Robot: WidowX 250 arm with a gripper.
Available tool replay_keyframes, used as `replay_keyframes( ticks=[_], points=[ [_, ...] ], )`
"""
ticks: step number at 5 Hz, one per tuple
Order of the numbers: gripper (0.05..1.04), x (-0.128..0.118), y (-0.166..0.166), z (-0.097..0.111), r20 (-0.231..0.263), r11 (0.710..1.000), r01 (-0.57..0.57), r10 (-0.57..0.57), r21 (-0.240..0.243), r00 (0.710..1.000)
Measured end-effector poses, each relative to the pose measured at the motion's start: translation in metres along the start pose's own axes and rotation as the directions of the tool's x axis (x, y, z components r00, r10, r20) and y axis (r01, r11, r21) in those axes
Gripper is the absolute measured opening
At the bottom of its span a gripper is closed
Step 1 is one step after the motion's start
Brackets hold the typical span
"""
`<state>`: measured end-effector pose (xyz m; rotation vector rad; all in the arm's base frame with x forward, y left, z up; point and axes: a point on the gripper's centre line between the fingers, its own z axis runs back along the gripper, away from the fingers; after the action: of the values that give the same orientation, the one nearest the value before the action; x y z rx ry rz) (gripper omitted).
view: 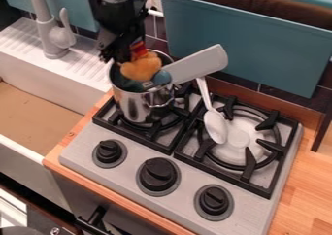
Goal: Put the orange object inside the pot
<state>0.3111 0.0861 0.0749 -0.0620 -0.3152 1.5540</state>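
Note:
The black gripper [122, 52] hangs down from the top left, just above the back left part of the metal pot [136, 103]. Against its lower right side is the orange object [141, 67], rounded and soft-looking, with a red and yellow part at its top. In this view the object overlaps the pot's mouth; whether it is held or rests on something is unclear. A grey spatula [194, 66] with a blue part near its lower end leans across the pot's right rim.
The pot stands on the left burner of the stove [194, 180]. A white spoon [215, 125] lies over the right burner's edge. Behind stands a teal bin [246, 49]; at left are a grey faucet [48, 32] and the sink [32, 112].

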Motion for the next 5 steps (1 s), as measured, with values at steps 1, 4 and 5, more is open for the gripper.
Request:
replay_keyframes(
  ticks=[1, 4, 5],
  points=[
    [0.405, 0.0, 0.001, -0.001, 0.003, 1.0, 0.002, -0.002, 0.002, 1.0],
    [0.985, 0.013, 0.001, 0.006, -0.017, 0.999, -0.002, 0.002, 0.035, 1.0],
    [0.998, 0.016, -0.005, 0.012, -0.031, 0.999, -0.019, 0.02, 0.026, 0.999]
  ],
)
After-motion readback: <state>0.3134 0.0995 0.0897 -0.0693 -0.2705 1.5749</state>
